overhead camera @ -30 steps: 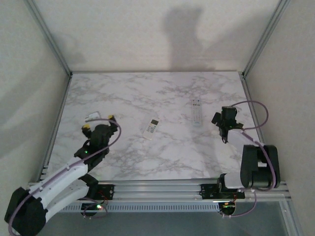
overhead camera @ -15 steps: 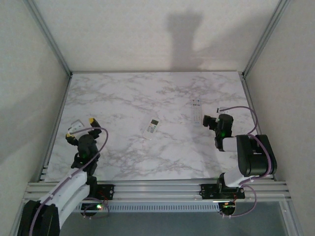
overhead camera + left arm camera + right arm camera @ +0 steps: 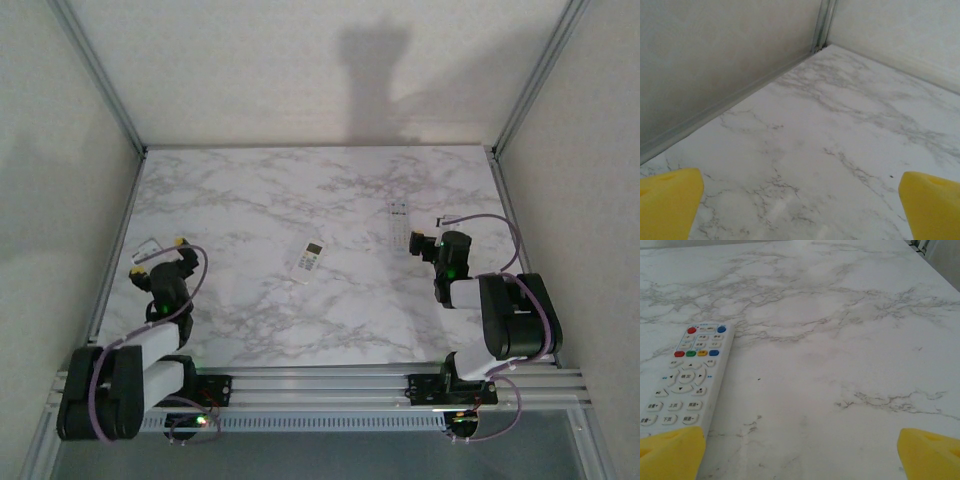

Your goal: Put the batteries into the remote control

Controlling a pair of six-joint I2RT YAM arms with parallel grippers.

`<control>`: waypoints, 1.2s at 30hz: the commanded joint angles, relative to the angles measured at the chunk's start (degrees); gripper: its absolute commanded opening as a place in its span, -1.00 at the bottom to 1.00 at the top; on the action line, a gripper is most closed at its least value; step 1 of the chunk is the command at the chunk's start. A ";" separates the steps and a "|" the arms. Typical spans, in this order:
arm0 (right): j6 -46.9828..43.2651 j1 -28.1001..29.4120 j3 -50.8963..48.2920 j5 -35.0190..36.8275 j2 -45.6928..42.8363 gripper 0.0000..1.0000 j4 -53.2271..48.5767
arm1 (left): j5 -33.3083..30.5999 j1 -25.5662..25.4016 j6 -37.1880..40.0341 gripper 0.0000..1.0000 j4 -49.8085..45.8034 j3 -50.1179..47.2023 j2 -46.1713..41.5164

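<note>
A long white remote control (image 3: 399,222) lies at the right of the marble table, and its coloured buttons face up in the right wrist view (image 3: 687,382). A shorter white remote (image 3: 309,258) lies near the middle. My right gripper (image 3: 420,244) sits just right of the long remote's near end, open, its yellow fingertips (image 3: 670,452) wide apart with bare marble between them (image 3: 800,455). My left gripper (image 3: 158,256) is at the table's left edge, open over bare marble (image 3: 800,210) and facing the back left corner. The batteries are out of view.
A metal frame rail (image 3: 115,250) and grey wall border the table on the left, close to my left gripper (image 3: 715,107). Another rail (image 3: 510,215) runs along the right edge. Both arms are folded back near their bases (image 3: 330,385).
My left arm has pulled back and swung left to the table's edge. My right arm has folded back, its gripper now low beside the long remote's near end. Both remotes stayed put.
</note>
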 commanded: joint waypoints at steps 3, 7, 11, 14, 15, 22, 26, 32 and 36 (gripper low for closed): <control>-0.68 0.18 0.39 1.05 0.37 0.98 2.12 | 7.18 2.42 -2.26 0.99 9.74 5.60 9.24; -0.63 0.10 0.39 0.89 0.32 0.98 2.12 | 12.93 2.17 0.51 0.99 16.93 8.49 17.65; -0.59 0.01 0.40 0.76 0.32 0.98 2.13 | 16.32 -0.95 5.41 0.99 21.58 6.59 19.85; -0.59 0.01 0.44 0.70 0.35 0.98 2.04 | 14.52 -1.85 5.94 0.99 25.36 5.50 22.29; -0.63 0.00 0.40 0.70 0.34 0.98 2.12 | 13.66 -2.39 6.51 0.98 28.77 4.99 23.46; -0.68 0.04 0.41 0.73 0.32 0.98 2.03 | 13.66 -2.33 6.26 0.99 26.16 5.68 22.82; -0.67 0.01 0.40 0.76 0.32 0.97 2.06 | 13.38 -2.56 6.37 0.99 25.92 5.66 22.68; -0.68 0.01 0.41 0.74 0.32 0.97 2.12 | 13.38 -2.60 6.44 0.99 25.71 5.68 22.51; -0.68 0.01 0.39 0.74 0.40 0.98 2.06 | 13.35 -2.60 6.39 0.99 25.70 5.66 22.57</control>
